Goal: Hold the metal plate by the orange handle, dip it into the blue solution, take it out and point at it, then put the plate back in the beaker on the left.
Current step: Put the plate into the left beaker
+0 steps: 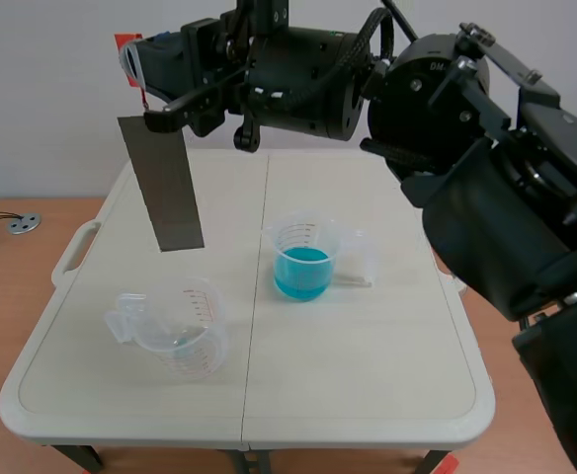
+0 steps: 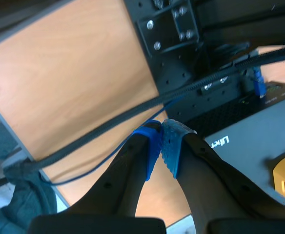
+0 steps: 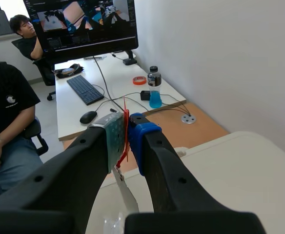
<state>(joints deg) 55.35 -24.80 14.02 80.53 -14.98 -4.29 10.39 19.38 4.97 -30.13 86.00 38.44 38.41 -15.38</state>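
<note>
The metal plate (image 1: 165, 183) hangs tilted in the air, at 12 o'clock of the clear beaker (image 1: 180, 331), with the right fingers (image 3: 114, 139) pinching its orange handle (image 3: 125, 109). The left fingers (image 2: 154, 146) are pressed together on nothing. Guessing the put-back's next: swing to the clear beaker at 6 o'clock, then lower straight inside the rim. One plate, two beakers on the worktop (image 1: 368, 365).
</note>
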